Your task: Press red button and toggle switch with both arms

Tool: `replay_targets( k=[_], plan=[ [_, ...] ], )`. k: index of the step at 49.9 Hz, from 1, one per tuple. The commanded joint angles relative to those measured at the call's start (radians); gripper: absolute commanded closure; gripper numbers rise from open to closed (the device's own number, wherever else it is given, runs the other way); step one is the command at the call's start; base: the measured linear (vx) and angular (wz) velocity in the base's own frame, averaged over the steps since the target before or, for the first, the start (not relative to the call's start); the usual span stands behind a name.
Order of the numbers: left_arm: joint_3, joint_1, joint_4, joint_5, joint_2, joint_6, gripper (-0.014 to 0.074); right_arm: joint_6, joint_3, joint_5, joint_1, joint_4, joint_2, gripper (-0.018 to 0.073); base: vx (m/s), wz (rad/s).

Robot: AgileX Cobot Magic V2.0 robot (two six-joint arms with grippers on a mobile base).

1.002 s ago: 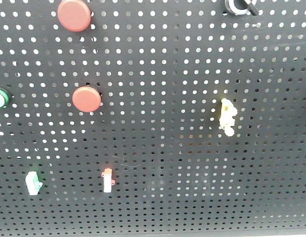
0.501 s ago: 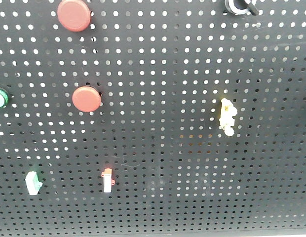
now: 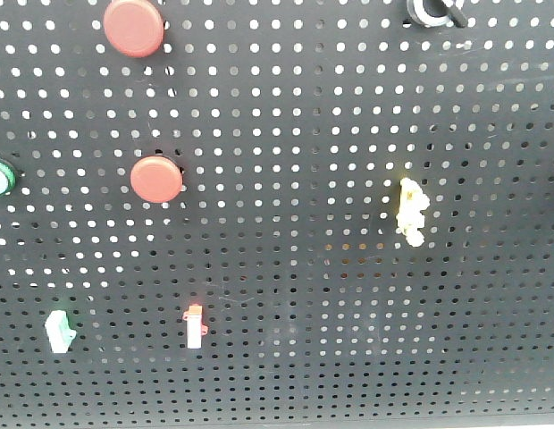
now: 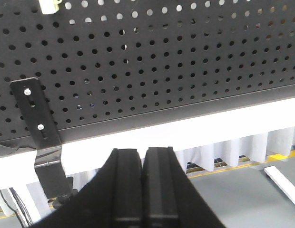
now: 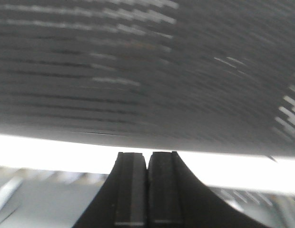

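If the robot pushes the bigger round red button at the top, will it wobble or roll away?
Probably neither. The bigger round, flat, matte red button sits fixed on the black perforated panel, so it likely just sinks straight in. Its broad flat face should give closed fingers little chance to slip.

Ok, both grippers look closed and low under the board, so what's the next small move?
Probably raise the left gripper toward the red button. It sits shut below the pegboard's bottom edge, nowhere near the button. The right gripper, also shut, has a blurred view, so the toggle switch can wait.
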Motion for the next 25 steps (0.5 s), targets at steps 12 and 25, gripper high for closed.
replay_targets(
  k=[12, 25],
  plan=[
    [0.034, -0.002, -0.002, -0.087, -0.015, -0.008, 0.0595, 0.187, 0.202, -0.19, -0.104, -0.069, -0.128, 0.0562, 0.0, 0.0],
    [0.034, -0.002, -0.002, -0.087, -0.015, -0.008, 0.0595, 0.133, 0.202, -0.254, -0.104, -0.07, -0.127, 0.0562, 0.0, 0.0]
  ],
)
